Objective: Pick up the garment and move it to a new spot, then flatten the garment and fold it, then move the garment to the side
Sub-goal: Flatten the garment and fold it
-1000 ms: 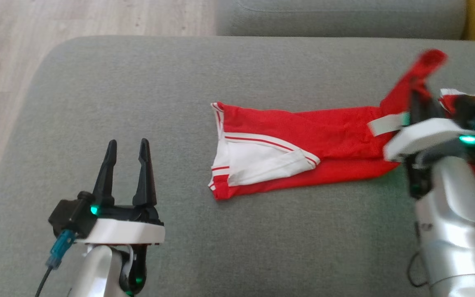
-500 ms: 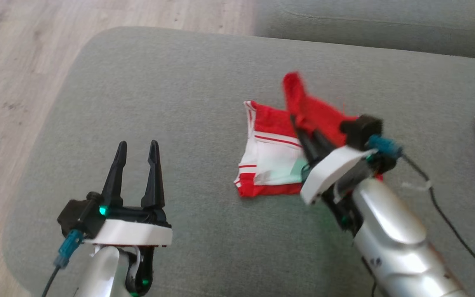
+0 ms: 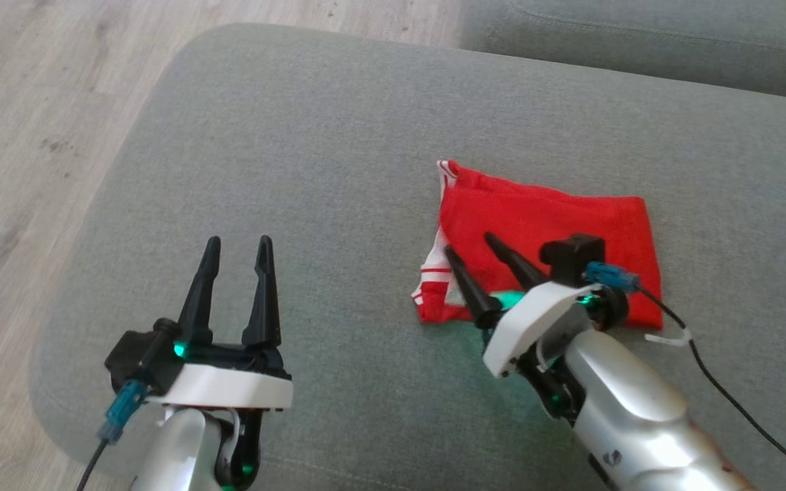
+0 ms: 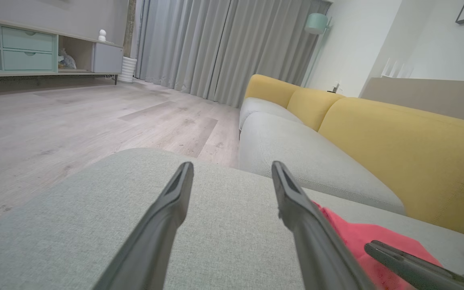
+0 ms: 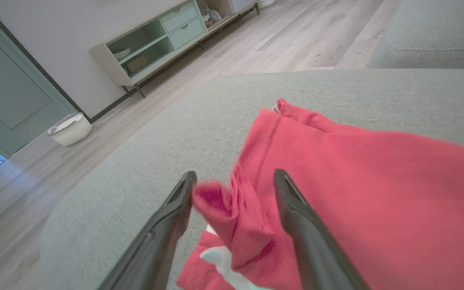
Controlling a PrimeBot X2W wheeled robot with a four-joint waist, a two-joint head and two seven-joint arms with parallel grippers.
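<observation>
- Red garment (image 3: 550, 225) lies folded on grey seat (image 3: 297, 136); wood floor (image 3: 24, 136) left of seat.
- Left gripper (image 3: 239, 240) above seat, fingers spread, empty.
- Right gripper (image 3: 469, 243) above seat, spread over garment, gripping nothing.

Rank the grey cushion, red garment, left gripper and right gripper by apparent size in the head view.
1. grey cushion
2. red garment
3. left gripper and right gripper: about alike, so unranked; both sit nearer the camera than the garment.
</observation>
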